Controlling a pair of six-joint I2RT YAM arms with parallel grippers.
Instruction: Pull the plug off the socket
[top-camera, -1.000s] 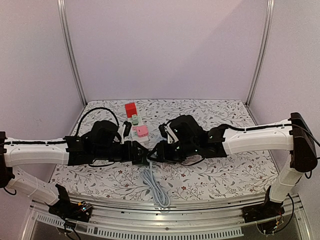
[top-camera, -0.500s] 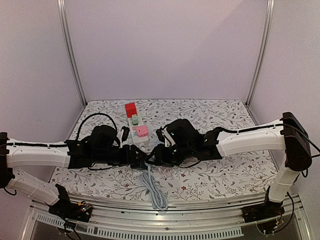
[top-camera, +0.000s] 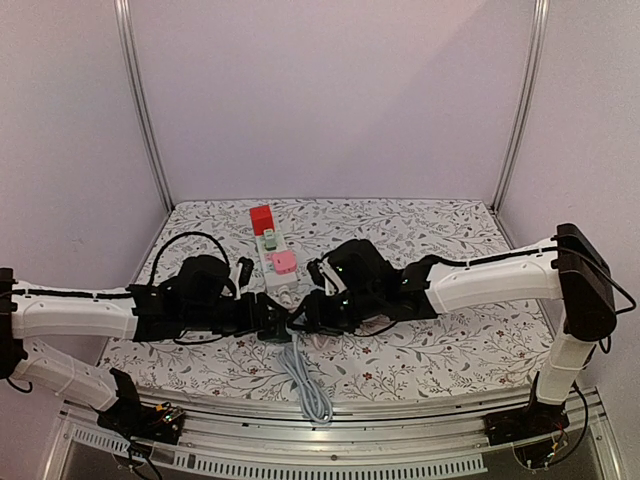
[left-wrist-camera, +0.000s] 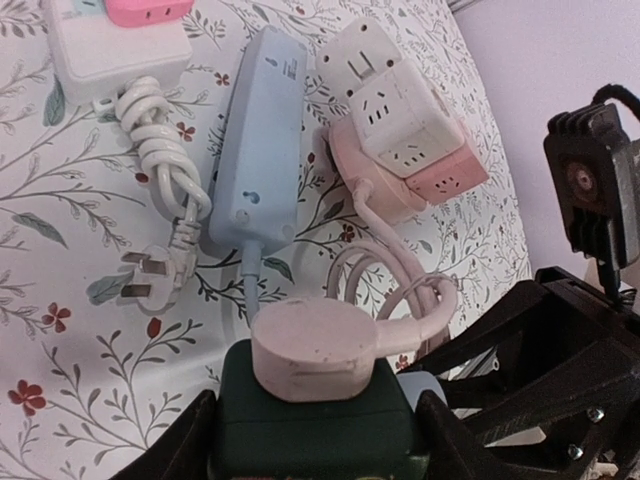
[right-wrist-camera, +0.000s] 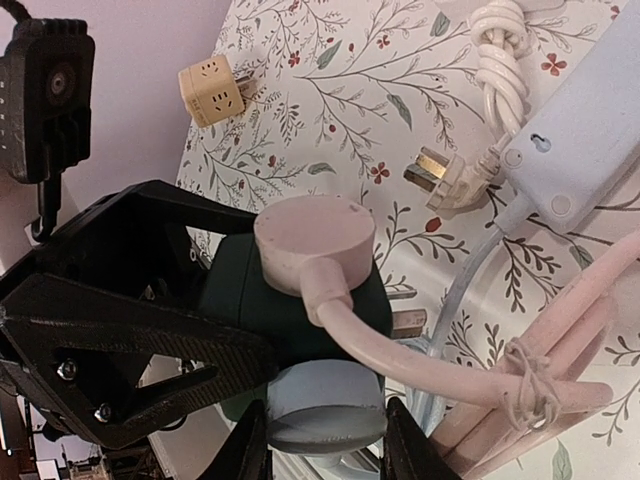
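Note:
My left gripper (left-wrist-camera: 315, 452) is shut on a dark green socket cube (left-wrist-camera: 300, 420). A pink round plug (left-wrist-camera: 312, 350) with a pink cord sits in the cube's top face. A light blue plug (right-wrist-camera: 325, 415) sits against the cube's side (right-wrist-camera: 240, 290), and my right gripper (right-wrist-camera: 325, 445) is shut on it. Its edge shows in the left wrist view (left-wrist-camera: 428, 385). In the top view the two grippers meet over the near middle of the table, left (top-camera: 272, 322) and right (top-camera: 306, 316). The cube is hidden between them there.
A light blue power strip (left-wrist-camera: 260, 150), a white strip (left-wrist-camera: 110, 50) with coiled white cord and loose plug (left-wrist-camera: 160, 270), and a white-pink socket cube (left-wrist-camera: 400, 130) lie just beyond. A beige adapter (right-wrist-camera: 212, 92) lies left. A red block (top-camera: 262, 218) stands farther back.
Both arms have drawn a little toward the near edge and lower, still joined at the cube. Both grips are unchanged, and the light blue plug still sits against the cube.

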